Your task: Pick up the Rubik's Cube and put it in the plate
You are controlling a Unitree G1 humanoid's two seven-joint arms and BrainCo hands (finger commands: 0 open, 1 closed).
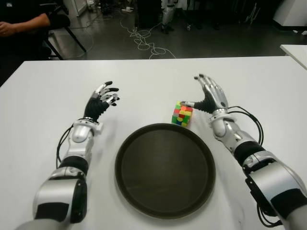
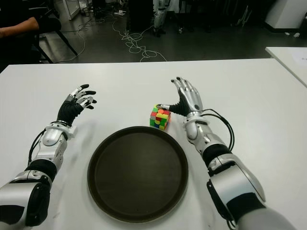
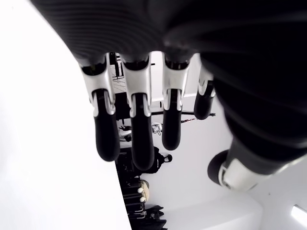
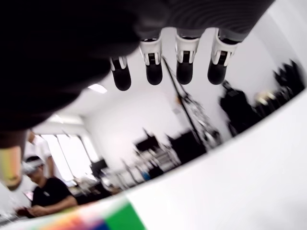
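Note:
The Rubik's Cube [image 1: 182,114] stands on the white table [image 1: 144,81], just beyond the far right rim of the round dark plate [image 1: 165,170]. My right hand [image 1: 201,92] is right beside the cube, on its right. The fingers are spread and straight, and the thumb tip touches the cube's top edge. In the right wrist view the fingers [image 4: 184,67] point outward with nothing in them, and a strip of the cube's coloured face [image 4: 96,218] shows close by. My left hand [image 1: 101,100] stays idle left of the plate, fingers relaxed and holding nothing.
A person [image 1: 21,21] sits beyond the table's far left corner. Cables [image 1: 144,43] lie on the dark floor behind the table. The corner of another white table [image 1: 295,50] shows at the far right.

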